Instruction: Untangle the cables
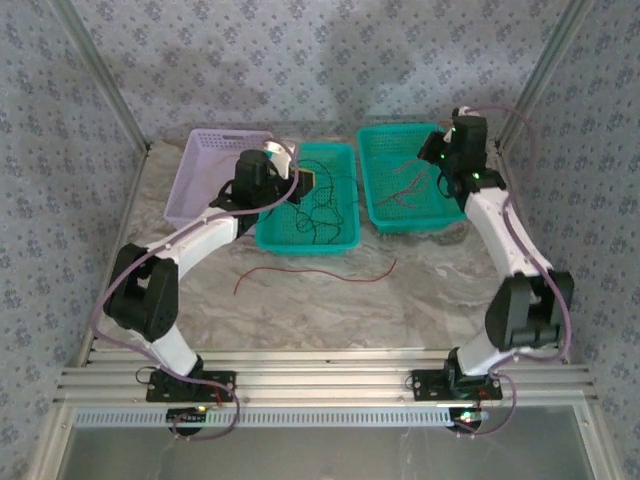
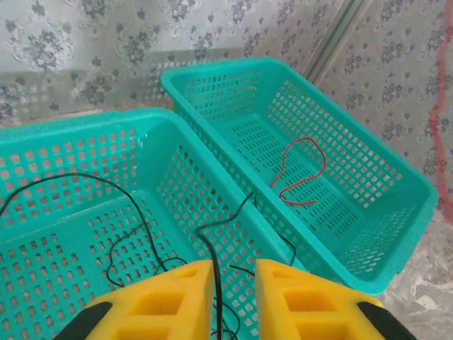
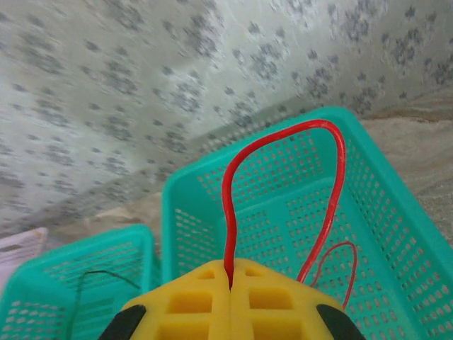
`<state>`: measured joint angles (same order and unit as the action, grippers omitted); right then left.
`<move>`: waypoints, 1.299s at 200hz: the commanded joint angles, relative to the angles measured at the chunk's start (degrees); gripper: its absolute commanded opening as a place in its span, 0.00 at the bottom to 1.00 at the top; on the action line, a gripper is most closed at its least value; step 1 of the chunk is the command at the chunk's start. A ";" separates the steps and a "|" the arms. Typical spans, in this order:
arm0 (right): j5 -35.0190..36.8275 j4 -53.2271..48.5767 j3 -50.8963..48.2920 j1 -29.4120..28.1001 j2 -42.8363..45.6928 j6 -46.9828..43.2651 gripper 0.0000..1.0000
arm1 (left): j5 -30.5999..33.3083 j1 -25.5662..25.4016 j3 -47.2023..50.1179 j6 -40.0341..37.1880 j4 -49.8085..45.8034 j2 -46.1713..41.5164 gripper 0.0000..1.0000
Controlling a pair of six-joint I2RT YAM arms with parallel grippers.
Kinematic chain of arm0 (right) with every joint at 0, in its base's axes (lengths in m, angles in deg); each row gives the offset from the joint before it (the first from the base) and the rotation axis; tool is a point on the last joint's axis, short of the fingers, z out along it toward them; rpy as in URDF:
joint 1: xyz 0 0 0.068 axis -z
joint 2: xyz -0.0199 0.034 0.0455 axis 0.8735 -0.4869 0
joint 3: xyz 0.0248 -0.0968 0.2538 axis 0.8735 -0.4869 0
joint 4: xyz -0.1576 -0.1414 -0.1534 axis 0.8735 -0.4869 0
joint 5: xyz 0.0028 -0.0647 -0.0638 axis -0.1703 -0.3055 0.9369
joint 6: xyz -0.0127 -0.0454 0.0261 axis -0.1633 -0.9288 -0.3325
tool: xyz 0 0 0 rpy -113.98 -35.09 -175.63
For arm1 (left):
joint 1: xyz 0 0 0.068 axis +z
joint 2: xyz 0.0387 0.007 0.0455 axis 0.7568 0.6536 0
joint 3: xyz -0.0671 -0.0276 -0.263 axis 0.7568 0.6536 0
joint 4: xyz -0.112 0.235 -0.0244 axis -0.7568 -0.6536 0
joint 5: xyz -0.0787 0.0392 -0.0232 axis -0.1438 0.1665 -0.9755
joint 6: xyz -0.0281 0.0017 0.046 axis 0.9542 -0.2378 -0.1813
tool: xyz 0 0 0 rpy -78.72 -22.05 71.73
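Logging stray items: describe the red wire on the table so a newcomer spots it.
On the grey marbled tabletop, look just in front of the middle teal plastic basket. A thin red wire lies there in a long wavy line; every other wire is in or over a basket.

Left arm (image 1: 190, 240): extended forward, bent at the elbow.
Left claw (image 2: 233, 276): fingers held slightly parted.
Right claw (image 3: 230, 273): closed, red cable (image 3: 227, 227) pinched.

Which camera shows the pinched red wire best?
Right wrist view: the red wire loops up big and sharp from the shut right gripper. Left wrist view shows it only as a blur at the right edge; top view, a faint thread.
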<state>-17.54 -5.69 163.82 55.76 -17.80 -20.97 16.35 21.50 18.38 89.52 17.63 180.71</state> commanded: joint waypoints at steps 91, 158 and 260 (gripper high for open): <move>4.08 -15.04 22.08 0.82 -24.78 -2.03 0.00 | 5.82 -3.06 3.50 -0.18 -3.72 -5.36 0.38; 2.65 -18.38 22.80 0.02 -24.25 -2.31 0.44 | 4.64 -3.07 4.85 2.23 -2.29 -3.15 0.58; 1.04 -3.97 -7.03 -10.07 10.65 -0.86 0.73 | 2.63 -3.01 -18.49 -3.93 -14.65 18.75 0.70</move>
<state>-15.44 -14.59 163.49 46.91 -15.39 -24.22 18.10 18.72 5.42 89.39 8.34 196.47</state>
